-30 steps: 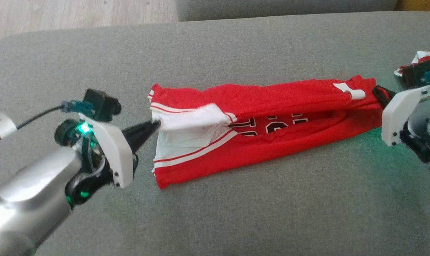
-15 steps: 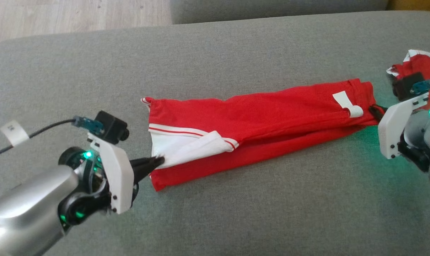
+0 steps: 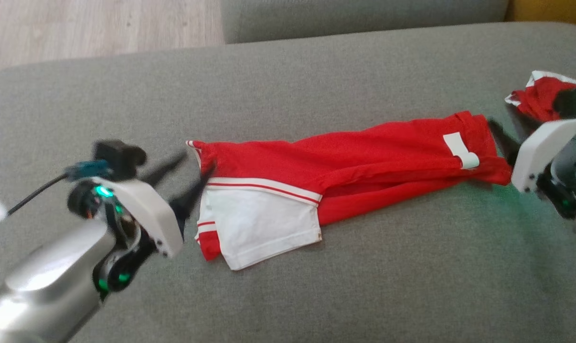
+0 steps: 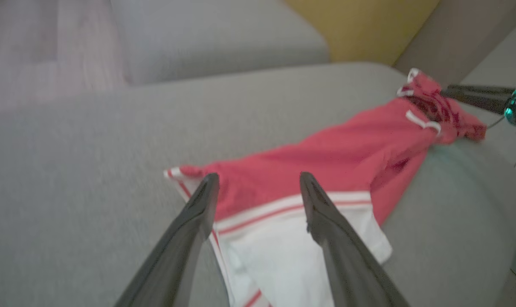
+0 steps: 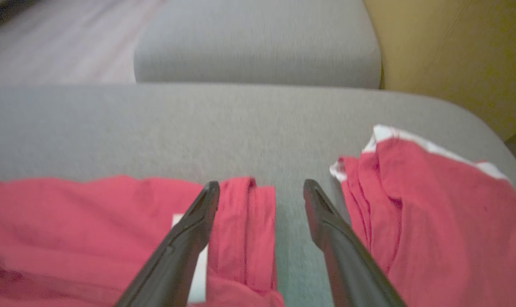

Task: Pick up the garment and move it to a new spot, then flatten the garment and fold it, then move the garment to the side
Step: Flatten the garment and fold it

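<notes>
Both grippers have fingers spread wide w/ nothing pinched: the left gripper [image 4: 259, 177] straddles the striped left end of the garment [image 3: 364, 157], the right gripper [image 5: 261, 183] its right end, one finger over red cloth, the other over bare cushion [image 3: 288, 85]; contact w/ the cloth can't be told. The garment, red w/ white trim, lies as a long rumpled band across the grey cushion, a white panel [image 3: 259, 224] flopped out at left & a white label [image 3: 459, 150] near the right. The head view blurs the right end, whereas the right wrist view gives a strip of cushion betw. it & a second red heap [image 5: 433, 204].
</notes>
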You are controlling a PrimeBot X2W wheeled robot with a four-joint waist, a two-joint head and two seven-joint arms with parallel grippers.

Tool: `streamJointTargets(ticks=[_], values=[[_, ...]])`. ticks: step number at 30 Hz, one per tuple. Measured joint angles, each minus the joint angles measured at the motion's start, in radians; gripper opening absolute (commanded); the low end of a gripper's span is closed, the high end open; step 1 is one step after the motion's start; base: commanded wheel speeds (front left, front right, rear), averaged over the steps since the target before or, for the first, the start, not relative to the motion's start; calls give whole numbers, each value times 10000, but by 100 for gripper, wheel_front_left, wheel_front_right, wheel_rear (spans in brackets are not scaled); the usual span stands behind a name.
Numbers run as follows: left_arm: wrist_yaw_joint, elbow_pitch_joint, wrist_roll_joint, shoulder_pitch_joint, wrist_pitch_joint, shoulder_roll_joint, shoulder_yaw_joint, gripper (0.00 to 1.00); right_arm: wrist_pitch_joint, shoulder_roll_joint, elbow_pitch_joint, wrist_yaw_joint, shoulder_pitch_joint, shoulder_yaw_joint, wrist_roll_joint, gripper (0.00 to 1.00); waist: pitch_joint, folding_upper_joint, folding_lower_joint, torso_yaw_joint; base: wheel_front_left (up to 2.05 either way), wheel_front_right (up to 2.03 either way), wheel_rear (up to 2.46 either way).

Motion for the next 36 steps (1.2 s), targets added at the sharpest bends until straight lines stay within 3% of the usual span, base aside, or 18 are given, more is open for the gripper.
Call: streamJointTargets(ticks=[3,6,10,16,19,23,26,32,36], values=[[449,370,767,-19,-2088,-359,665,100,-1216,222,-81,0,-84,-485,251,100,-197,0,0,-10,0,0,0],[706,757,1335,20,-3461,-564,978,100,-2700,485,157,0,-360,-905,54,100,-458,0,0,-12,0,0,0],[1248,1057,1448,466,-4063,-940,1818,100,-3150,1060,173,0,-358,-1797,-184,100,-869,0,-1,-20,0,0,0],[1670,562,2723,2077,-4117,-1810,4220,100,-3200,1467,-2000,0,617,-5906,-2861,100,-1329,0,-1,-10,0,0,0],[1643,403,3666,3152,-4115,-2393,5051,100,-3227,2347,-3359,0,2499,-7774,-4596,100,-1448,0,-2,25,0,0,0],[1195,276,4571,4504,-4115,-3358,6341,100,-3223,4111,-4815,0,5240,-9279,-6299,100,-1519,0,-2,8,0,0,0],[756,265,5338,5270,-4115,-4071,7214,100,-3223,4892,-5720,0,6421,-9929,-7147,100,-1496,0,-2,-68,0,0,0],[-100,307,6801,6324,-4115,-5306,8688,100,-3225,5068,-6512,0,7452,-10140,-8008,100,-1370,0,-1,-169,0,0,0],[-662,483,7427,6494,-4115,-5705,9352,100,-3225,5137,-6615,0,7646,-10086,-7858,100,-1251,0,-1,-170,0,0,0]])
